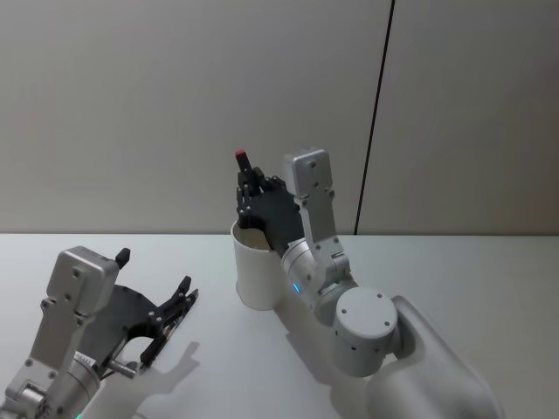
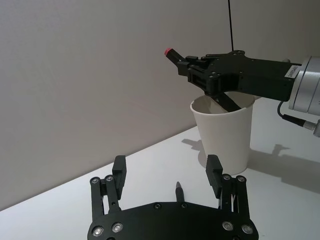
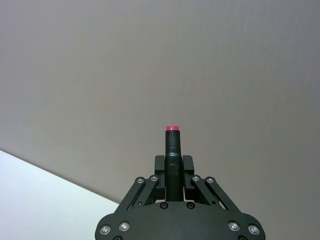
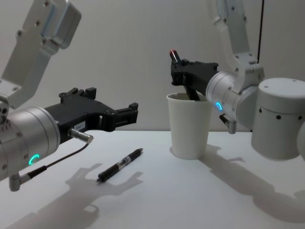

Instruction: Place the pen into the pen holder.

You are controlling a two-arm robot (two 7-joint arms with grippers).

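Observation:
The white paper cup that serves as the pen holder (image 1: pixel 258 275) (image 4: pixel 188 129) stands upright at the table's middle. My right gripper (image 1: pixel 249 185) (image 2: pixel 192 67) hovers just over its rim, shut on a black pen with a red end (image 2: pixel 172 54) (image 3: pixel 172 145). That pen is tilted, red end up, with its lower end dipping inside the cup. A second black pen (image 4: pixel 119 165) lies flat on the table to the cup's left. My left gripper (image 1: pixel 155 274) (image 2: pixel 167 167) hangs open above that pen, holding nothing.
The white table (image 1: pixel 454 262) runs to a plain grey wall with a thin dark vertical seam (image 1: pixel 377 122). The right arm's big white joints (image 4: pixel 279 119) stand right of the cup.

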